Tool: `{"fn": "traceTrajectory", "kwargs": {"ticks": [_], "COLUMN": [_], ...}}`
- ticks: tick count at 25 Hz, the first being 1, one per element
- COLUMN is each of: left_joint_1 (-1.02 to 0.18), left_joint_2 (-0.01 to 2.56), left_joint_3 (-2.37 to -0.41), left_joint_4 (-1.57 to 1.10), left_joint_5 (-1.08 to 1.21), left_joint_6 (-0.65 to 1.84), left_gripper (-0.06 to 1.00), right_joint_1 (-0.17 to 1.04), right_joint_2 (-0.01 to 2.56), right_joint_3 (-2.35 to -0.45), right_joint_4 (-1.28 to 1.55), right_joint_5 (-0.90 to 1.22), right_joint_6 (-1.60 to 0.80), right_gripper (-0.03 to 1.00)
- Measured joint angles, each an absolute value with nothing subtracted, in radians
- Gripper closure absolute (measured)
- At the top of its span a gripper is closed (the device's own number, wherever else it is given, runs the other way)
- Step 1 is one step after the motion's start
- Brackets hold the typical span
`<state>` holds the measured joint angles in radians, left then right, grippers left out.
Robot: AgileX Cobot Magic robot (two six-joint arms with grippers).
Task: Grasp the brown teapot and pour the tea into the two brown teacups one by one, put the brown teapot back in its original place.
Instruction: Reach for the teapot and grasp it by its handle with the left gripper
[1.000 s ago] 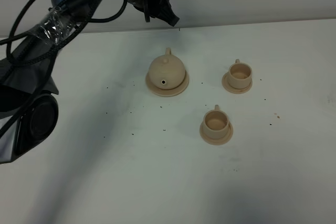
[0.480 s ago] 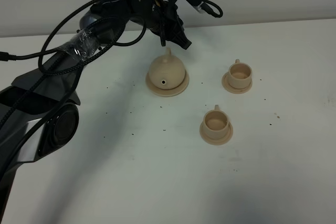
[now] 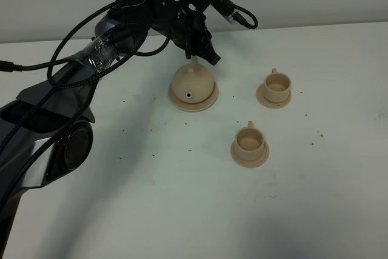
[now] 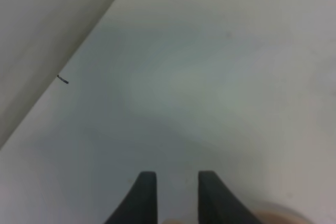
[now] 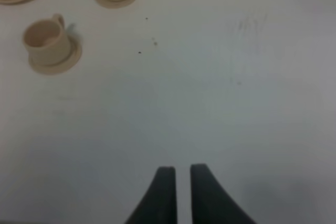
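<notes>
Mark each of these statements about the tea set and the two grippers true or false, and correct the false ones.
1. The squat tan ceramic teapot sits on the wide round tan saucer. True.
2. Both small tan cylindrical cups lie tipped over on the bare table. False: each stands upright on its own small saucer.
3. The left gripper is close above the handle side of the teapot. True.
4. The right gripper holds one of the cups. False: its jaws stand slightly apart over the white table with nothing between them, away from both cups.
</notes>
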<state>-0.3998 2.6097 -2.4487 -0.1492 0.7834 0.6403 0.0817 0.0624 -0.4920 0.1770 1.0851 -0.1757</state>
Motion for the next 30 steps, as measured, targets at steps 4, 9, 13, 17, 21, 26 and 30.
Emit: {"fn": "traceTrajectory", "kwargs": {"ticks": [4,9,13,17,21,26,30], "left_joint_1": [-0.400,-0.399,-0.399,-0.399,-0.399,-0.399,-0.399], "left_joint_2": [2.610,2.611,2.624,2.656,2.659,2.659,2.659], "left_joint_3": [-2.449,-2.449,-2.449,-2.449,-2.449,-2.449,-2.449], "left_joint_4": [-0.117,-0.106,-0.106,-0.106,-0.106,-0.106,-0.106], "left_joint_5": [0.788,0.789,0.789,0.772,0.768,0.770,0.770], "left_joint_6": [0.640,0.640,0.640,0.642,0.643,0.642,0.642], "left_gripper": [0.73,0.73,0.73,0.73,0.73,0.73,0.73], "right_joint_1": [0.082,0.082,0.082,0.082,0.082,0.082,0.082], "right_joint_2": [0.062,0.062,0.062,0.062,0.062,0.062,0.062], "right_joint_3": [-0.492,-0.492,-0.492,-0.492,-0.492,-0.492,-0.492], "right_joint_4": [0.177,0.177,0.177,0.177,0.177,0.177,0.177], "right_joint_5": [1.085,1.085,1.085,1.085,1.085,1.085,1.085], "right_joint_6": [-0.176,-0.176,-0.176,-0.176,-0.176,-0.176,-0.176], "right_gripper": [0.89,0.88,0.88,0.87,0.87,0.87,0.87]}}
